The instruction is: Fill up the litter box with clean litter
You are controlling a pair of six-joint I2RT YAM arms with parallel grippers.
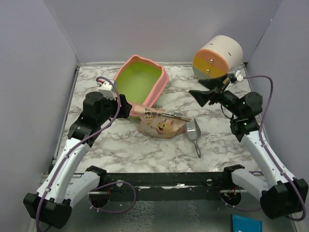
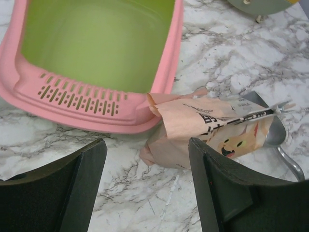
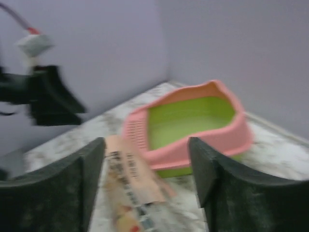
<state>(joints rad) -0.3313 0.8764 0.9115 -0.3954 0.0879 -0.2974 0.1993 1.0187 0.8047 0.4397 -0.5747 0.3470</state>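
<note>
The pink litter box with a lime-green inside stands at the back centre-left, and its inside looks bare. No loose litter granules show in any view. My left gripper is open and empty, just left of the box's slotted front lip and high over the marble. My right gripper is open and empty at the right, raised and facing the box. In the left wrist view my left gripper frames marble and part of the pouch. The right wrist view is blurred, with my right gripper open.
A beige-orange pouch with a cartoon cat lies in front of the box, also in both wrist views. A grey metal scoop lies to its right. A round cream-orange-yellow cabinet stands at the back right. Grey walls enclose the table.
</note>
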